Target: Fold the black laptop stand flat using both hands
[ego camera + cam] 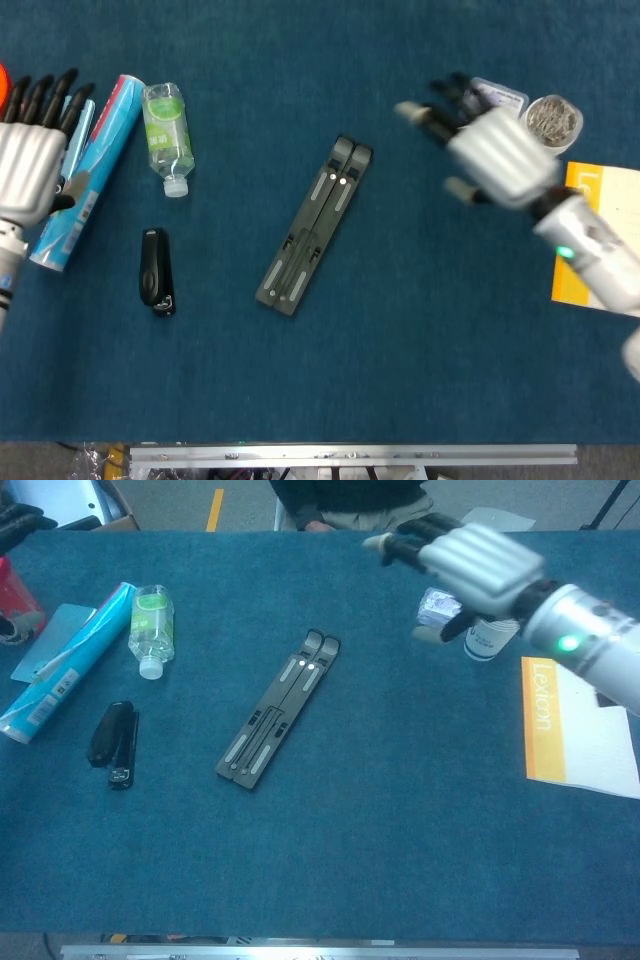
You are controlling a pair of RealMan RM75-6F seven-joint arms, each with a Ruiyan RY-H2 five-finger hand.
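A dark blue, carpet-like cloth (400, 380) covers the table, and the black laptop stand (316, 226) lies folded flat near its middle, set on a diagonal with nothing touching it. The right hand (490, 152) hangs above the cloth well to the stand's right, fingers spread apart and holding nothing; in the chest view it (470, 565) partly covers a small clear plastic box (436, 607) and a white cup of paper clips (487, 637). The left hand (30, 170) shows at the left edge of the head view, fingers straight and slightly apart, empty, over the edge of a blue tube-shaped package (88, 170). Just beside that package lies a small plastic bottle with a green label (166, 138), and below it a black stapler (155, 271), apart from both. A yellow "Lexicon" book (570, 725) lies on the cloth at the right. A red container (15, 592) stands at the far left. Beyond the table's far edge, the chest view shows grey floor with a yellow stripe (214, 508) and a seated person in dark clothing (345, 498).
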